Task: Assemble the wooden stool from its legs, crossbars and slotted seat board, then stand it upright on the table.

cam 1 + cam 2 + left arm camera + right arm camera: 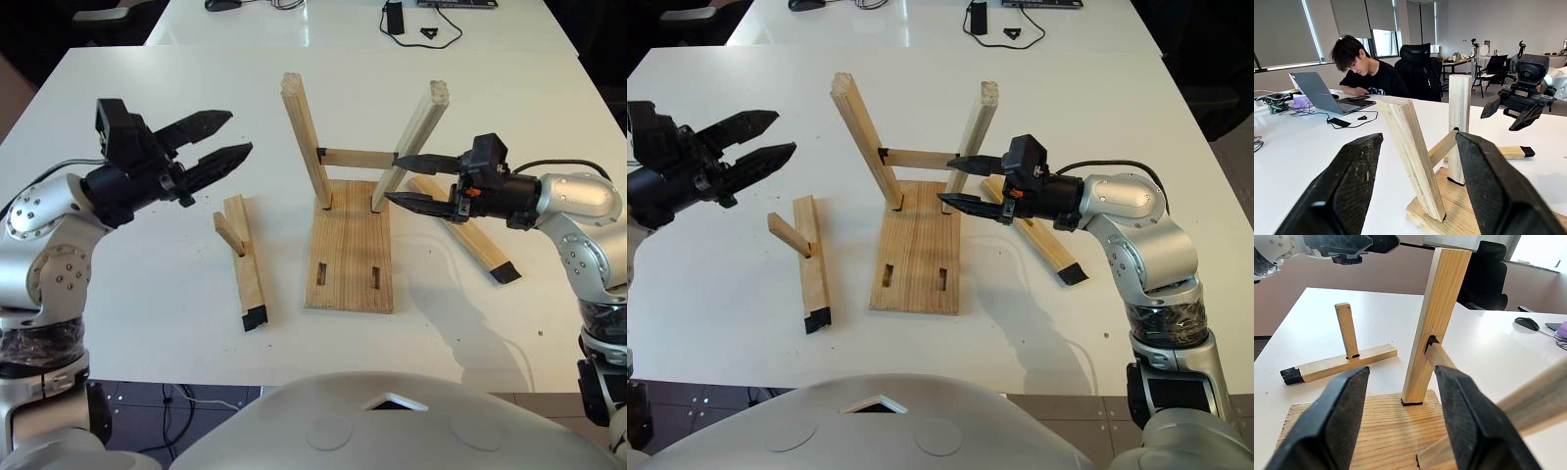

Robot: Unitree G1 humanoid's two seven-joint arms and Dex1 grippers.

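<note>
The seat board point(350, 250) lies flat on the desk point(147, 323), two legs point(306, 137) socketed upright with a crossbar point(358, 157) between. We judge it light, stiff wood, loosely jointed, best gripped low on a leg. Our left fingers point(201, 122) hang open and empty, and our right fingers point(426, 161) are open beside the right-hand leg point(411, 137). A loose leg-and-crossbar piece point(245, 259) lies left; a spare leg point(470, 235), seemingly under our right arm point(568, 201), crowds that side.

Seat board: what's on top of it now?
On the seat board, the left leg and right leg stand in the far slots, joined by a crossbar. The near slots are empty. The upper leg ends are visible.
</note>
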